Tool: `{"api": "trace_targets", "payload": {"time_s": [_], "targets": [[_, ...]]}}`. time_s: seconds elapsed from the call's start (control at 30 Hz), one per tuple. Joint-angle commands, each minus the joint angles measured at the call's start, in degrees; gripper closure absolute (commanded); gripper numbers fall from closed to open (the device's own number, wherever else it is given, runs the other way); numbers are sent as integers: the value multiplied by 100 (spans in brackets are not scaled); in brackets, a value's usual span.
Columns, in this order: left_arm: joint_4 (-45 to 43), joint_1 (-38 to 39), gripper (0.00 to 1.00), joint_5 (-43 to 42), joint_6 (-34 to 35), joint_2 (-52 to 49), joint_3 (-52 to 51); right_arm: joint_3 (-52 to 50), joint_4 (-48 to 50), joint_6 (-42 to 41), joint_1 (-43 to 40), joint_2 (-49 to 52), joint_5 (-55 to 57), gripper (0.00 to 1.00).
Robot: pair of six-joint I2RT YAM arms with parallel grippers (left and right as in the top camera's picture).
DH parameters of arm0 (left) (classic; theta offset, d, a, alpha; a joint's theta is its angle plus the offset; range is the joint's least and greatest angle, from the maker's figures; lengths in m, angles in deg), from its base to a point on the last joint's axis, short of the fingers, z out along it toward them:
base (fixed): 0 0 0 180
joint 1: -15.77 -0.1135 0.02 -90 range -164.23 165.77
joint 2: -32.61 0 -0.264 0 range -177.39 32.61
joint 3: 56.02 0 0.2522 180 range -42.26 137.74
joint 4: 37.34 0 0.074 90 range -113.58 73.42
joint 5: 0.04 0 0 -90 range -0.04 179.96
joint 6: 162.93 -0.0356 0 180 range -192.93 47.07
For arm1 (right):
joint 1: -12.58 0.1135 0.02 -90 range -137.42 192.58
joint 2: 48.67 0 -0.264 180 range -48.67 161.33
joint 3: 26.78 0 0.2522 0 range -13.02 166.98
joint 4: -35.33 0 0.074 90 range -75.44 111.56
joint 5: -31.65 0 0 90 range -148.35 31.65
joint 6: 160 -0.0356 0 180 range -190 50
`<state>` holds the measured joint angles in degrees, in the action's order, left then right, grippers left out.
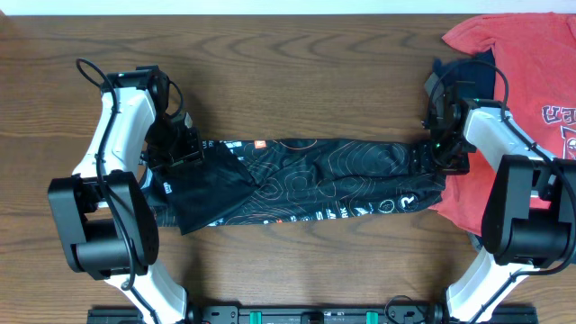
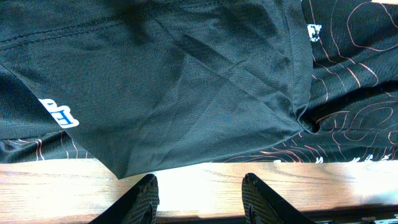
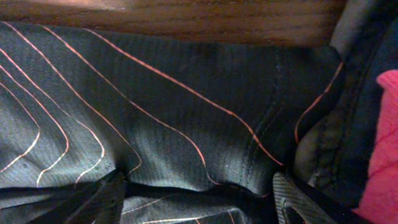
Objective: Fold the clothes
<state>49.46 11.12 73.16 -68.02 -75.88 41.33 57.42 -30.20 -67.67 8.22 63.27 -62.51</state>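
A: Left gripper [image 2: 199, 186], how do the fingers stand?

B: Partly open. Both tips sit over bare table [image 2: 56, 186] with nothing between them. The edge of the black T-shirt [image 2: 186, 81] lies just beyond the tips.

A: The cloth at that end?

B: A plain black flap, folded over on a slant and creased. It has a small white logo [image 2: 59, 113] near one edge. Orange contour lines show past the flap.

A: Right gripper [image 3: 199, 186]?

B: Also parted, fingers far apart, low over the shirt. Contour-lined fabric and a stitched seam fill the space ahead of them. I cannot tell whether the tips touch the cloth.

A: What lies beside it?

B: A red T-shirt [image 3: 387, 143] at the edge of the wrist view, right against the black one.

A: And from overhead?

B: The black shirt lies as a long narrow band across the middle of the table, with one end at each gripper. The red shirt is spread on the right side and runs off the frame, touching the band's right end. A navy garment [image 1: 463, 72] is bunched against the red one, just behind the right gripper.
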Motion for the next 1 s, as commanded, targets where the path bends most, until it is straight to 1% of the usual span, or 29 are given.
{"api": "trace_targets", "payload": {"time_s": [0.0, 0.2, 0.37, 0.47, 0.6, 0.67, 0.7, 0.73, 0.77, 0.9, 0.93, 0.97], "targets": [[28, -4, 54, -57, 35, -22, 4, -273, -44, 195, -22, 282, -664, 27], [103, -4, 54, -55, 35, -22, 4, -273, -74, 313, 11, 282, -1333, 32], [107, -4, 54, -55, 33, -22, 4, -273, -52, 310, 101, 282, -1362, 31], [107, -4, 54, -55, 33, -22, 4, -273, -46, 295, 105, 282, -1134, 33], [146, -4, 54, -55, 33, -22, 4, -273, -133, 48, 101, 282, -461, 33], [168, -4, 54, -55, 33, -22, 4, -273, -197, -66, 101, 282, -264, 36], [173, -4, 54, -55, 33, -22, 4, -273, -201, -63, 101, 282, -271, 41], [186, -4, 54, -57, 35, -22, 4, -273, -199, -63, 101, 282, -282, 52], [188, -4, 54, -57, 35, -22, 4, -273, -197, -59, 103, 282, -293, 59], [195, -4, 54, -55, 33, -22, 4, -273, -166, -57, 101, 282, -341, 96], [190, -4, 55, -55, 33, -22, 4, -271, -151, -57, 101, 282, -341, 99], [188, -4, 55, -55, 33, -22, 4, -269, -125, -57, 101, 282, -341, 99]]}}
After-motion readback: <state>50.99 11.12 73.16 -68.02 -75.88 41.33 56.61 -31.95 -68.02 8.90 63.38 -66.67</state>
